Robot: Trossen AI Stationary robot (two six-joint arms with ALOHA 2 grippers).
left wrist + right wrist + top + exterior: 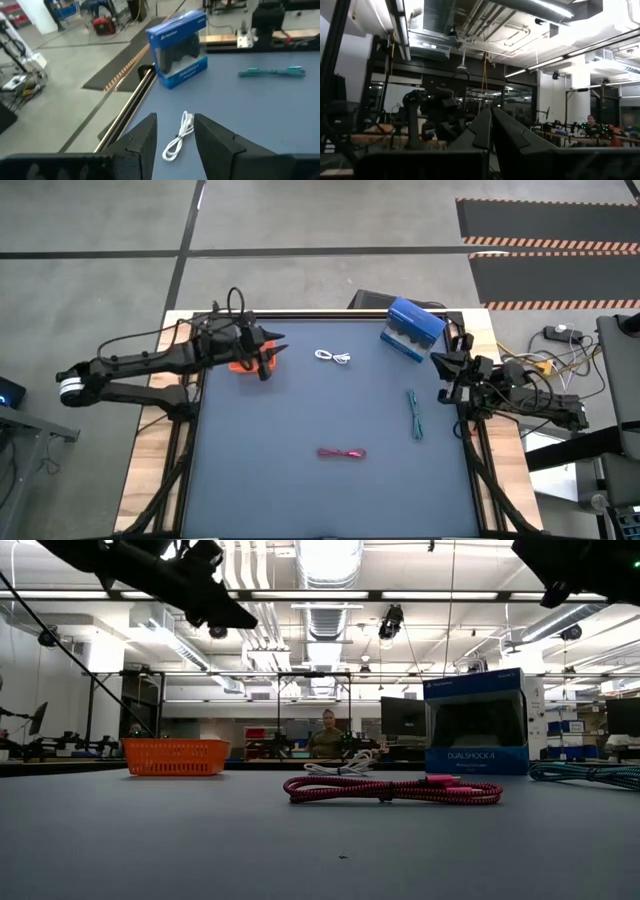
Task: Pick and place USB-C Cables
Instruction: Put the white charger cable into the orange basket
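Note:
My left gripper (277, 348) hangs open above the table's far left part, over the orange tray (240, 367), and holds nothing. Its wrist view looks past the open gripper (175, 127) at the white cable (179, 138). That white cable (333, 357) lies flat on the mat to the right of the left gripper. The teal cable (414, 413) lies stretched out near the right edge, and the red-pink cable (342, 452) lies in the middle nearer me. No black cable shows. My right gripper (440, 366) waits shut at the right edge, raised, its shut gripper (491, 116) tilted upward into the room.
A blue controller box (412, 328) stands at the far right of the mat, close to the right arm. The orange tray (175, 756) sits at the far left. In the low view the red-pink cable (392, 788) lies nearest. A person sits in the room beyond the table.

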